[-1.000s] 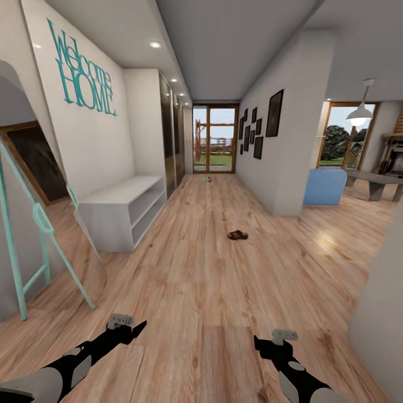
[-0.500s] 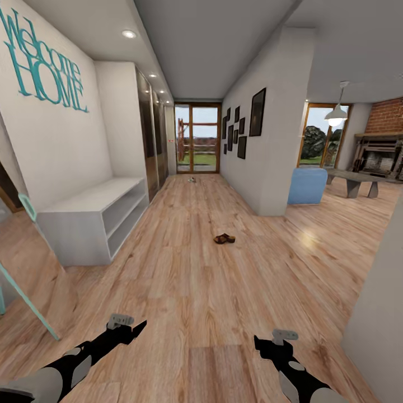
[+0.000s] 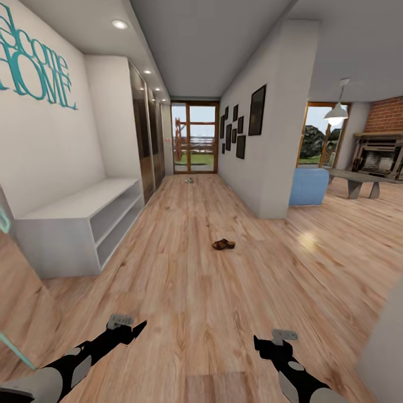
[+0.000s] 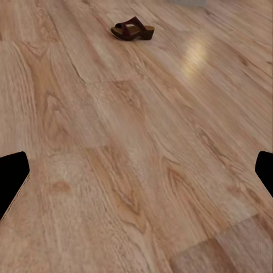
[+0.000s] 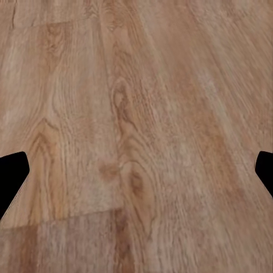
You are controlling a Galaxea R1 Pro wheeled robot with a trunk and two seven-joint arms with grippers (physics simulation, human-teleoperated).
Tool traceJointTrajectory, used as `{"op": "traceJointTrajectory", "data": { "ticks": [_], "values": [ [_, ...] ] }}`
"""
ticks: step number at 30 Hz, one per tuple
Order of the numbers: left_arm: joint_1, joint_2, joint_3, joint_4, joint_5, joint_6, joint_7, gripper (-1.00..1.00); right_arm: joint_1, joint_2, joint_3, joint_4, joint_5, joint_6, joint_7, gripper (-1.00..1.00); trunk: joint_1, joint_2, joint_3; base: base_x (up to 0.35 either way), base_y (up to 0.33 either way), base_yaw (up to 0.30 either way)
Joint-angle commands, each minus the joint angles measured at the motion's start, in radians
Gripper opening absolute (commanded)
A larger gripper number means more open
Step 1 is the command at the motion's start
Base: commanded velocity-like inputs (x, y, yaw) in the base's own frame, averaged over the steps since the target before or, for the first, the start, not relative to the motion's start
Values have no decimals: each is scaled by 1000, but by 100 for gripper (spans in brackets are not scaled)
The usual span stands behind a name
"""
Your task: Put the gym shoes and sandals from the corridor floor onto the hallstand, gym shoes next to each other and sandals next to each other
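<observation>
One sandal lay mid-corridor, level with the white bench [image 3: 78,224], while both claws, left gripper [image 3: 134,326] and right gripper [image 3: 263,342], hung spread and empty; approach underway, I judged, with reaching next.

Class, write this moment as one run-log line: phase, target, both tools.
phase: en route along corridor | target: dark-brown leather sandal on wood-plank floor, ahead | left tool: open, empty | right tool: open, empty

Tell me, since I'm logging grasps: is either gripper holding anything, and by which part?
Nothing is held: both grippers' fingers stand apart over bare floor; a sandal lies ahead.
</observation>
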Motion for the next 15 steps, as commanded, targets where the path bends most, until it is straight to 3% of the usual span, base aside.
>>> {"op": "traceJointTrajectory", "data": {
  "ticks": [1, 15],
  "values": [
    [-1, 0, -8, 1, 9, -4, -3, 100, -1, 0, -5, 1, 3, -4, 0, 100, 0, 0, -1, 348, 0, 0],
    [-1, 0, -8, 1, 9, -4, -3, 100, -1, 0, -5, 1, 3, -4, 0, 100, 0, 0, -16, 348, 0, 0]
  ]
}}
